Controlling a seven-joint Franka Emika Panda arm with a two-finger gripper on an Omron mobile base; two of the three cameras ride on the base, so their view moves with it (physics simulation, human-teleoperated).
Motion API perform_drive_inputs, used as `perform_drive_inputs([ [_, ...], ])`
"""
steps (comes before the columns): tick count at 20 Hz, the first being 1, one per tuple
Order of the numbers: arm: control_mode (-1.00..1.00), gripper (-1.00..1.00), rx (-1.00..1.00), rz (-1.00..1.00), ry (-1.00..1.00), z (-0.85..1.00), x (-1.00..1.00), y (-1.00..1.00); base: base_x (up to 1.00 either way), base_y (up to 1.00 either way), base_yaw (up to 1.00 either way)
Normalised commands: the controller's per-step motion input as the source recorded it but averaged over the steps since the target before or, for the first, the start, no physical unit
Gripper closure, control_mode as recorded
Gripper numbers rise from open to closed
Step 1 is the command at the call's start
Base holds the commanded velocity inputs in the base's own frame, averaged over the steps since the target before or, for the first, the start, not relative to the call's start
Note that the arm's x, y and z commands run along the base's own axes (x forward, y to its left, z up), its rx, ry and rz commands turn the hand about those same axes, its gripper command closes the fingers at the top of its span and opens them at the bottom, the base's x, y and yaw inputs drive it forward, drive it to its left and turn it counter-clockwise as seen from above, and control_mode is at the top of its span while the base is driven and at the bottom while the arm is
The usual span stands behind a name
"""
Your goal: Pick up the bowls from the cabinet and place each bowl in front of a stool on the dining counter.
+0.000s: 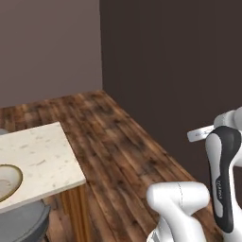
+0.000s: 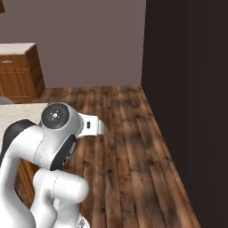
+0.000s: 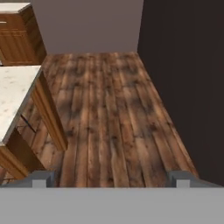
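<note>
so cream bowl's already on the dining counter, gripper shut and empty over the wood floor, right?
Not quite. The gripper is open, not shut: the hand view shows its fingertips far apart with nothing between them, above the wood floor. The rest holds: the cream bowl sits on the dining counter in the left base view.

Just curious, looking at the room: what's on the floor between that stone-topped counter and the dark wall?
Only bare wooden floor. In the hand view, the planks run uninterrupted from the dining counter to the dark wall.

White arm (image 2: 49, 147) rises before the dining counter (image 2: 22, 111) and plank floor (image 2: 129, 147).
</note>
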Motion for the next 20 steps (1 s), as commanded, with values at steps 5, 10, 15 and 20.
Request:
perform_drive_inputs([
  [5, 1.0, -1.0, 0.0, 0.0, 0.0, 0.0, 0.0, 0.0, 1.0, 0.21, 0.01],
  [10, 1.0, -1.0, 0.0, 0.0, 0.0, 0.0, 0.0, 0.0, 1.0, -0.04, 0.1],
  [15, 1.0, -1.0, 0.0, 0.0, 0.0, 0.0, 0.0, 0.0, 1.0, -0.03, 0.34],
  [20, 1.0, -1.0, 0.0, 0.0, 0.0, 0.0, 0.0, 0.0, 1.0, -0.14, 0.57],
])
